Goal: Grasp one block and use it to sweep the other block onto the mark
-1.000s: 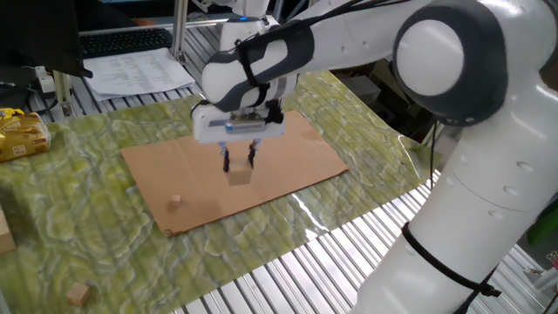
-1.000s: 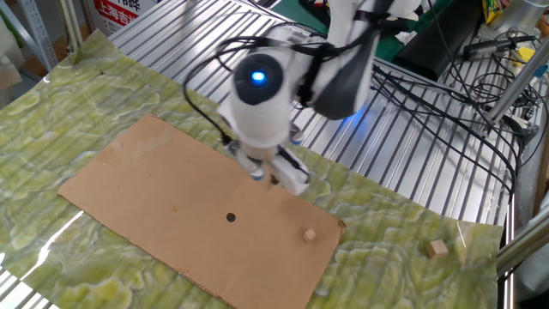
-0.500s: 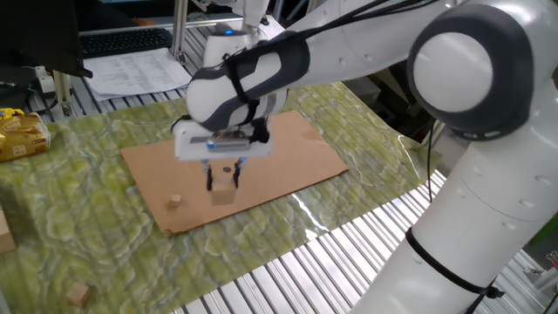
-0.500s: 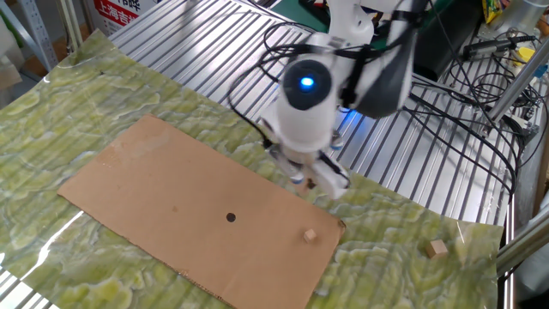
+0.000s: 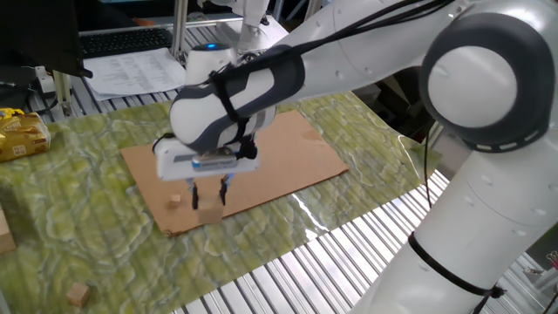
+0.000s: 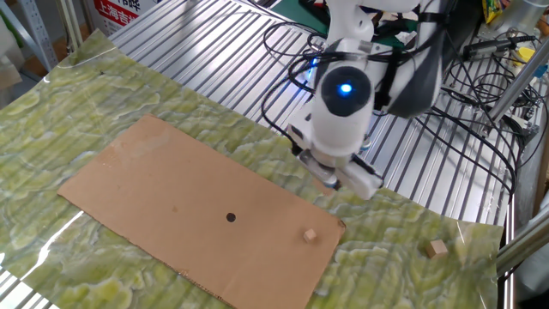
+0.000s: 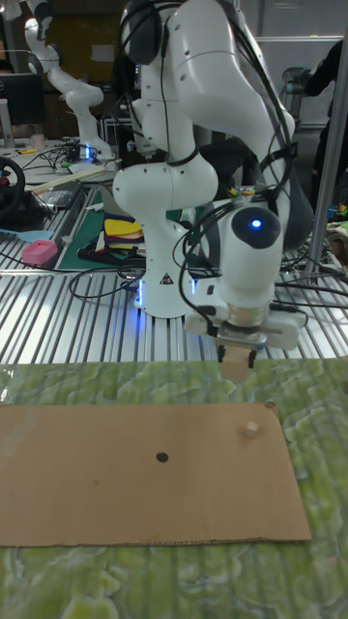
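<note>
Now fingers (image 5: 207, 198) pinching large tan cube (image 5: 209, 213); tiny light-brown cube (image 5: 175, 201) just beside, on cardboard (image 5: 288, 157).

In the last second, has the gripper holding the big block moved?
Yes. The gripper carried the large block along the cardboard toward the tiny block.

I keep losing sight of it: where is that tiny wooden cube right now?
The tiny wooden cube lies on the cardboard sheet near its right end in the tall fixed view, just below the gripper, well right of the black dot.
</note>
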You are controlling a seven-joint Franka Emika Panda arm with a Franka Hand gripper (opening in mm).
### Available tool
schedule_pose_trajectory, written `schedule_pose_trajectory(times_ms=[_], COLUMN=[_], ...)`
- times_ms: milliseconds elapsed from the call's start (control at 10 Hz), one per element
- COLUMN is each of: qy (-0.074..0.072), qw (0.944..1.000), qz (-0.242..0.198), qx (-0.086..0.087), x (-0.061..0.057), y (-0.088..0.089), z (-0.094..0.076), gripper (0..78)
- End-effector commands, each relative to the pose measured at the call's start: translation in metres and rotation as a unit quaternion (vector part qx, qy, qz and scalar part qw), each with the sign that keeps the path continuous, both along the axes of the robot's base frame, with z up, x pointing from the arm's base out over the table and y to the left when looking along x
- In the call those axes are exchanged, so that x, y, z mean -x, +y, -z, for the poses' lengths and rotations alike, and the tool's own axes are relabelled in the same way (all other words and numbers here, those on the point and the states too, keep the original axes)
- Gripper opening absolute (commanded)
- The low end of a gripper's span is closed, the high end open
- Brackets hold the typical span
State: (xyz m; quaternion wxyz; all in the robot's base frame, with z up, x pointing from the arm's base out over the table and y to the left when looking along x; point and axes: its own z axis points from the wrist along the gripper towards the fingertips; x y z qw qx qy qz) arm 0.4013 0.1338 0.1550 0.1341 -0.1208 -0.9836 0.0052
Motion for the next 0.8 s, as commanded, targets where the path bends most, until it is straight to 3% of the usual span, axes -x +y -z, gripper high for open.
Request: schedule_pose_trajectory(times_ms=[100,200,500,800], qy=[0.007,0.012,0.009,0.006], qw=[0.9998,0.9998,0.9986,0.9969], qz=[-0.015,0.018,0.051,0.078], qx=[-0.007,0.003,0.007,-0.007], x=[0.011,0.009,0.003,-0.003], y=[0.013,0.021,0.048,0.079], z=[0.001,0.003,0.015,0.024], gripper=[1.1,1.1,1.1,1.1])
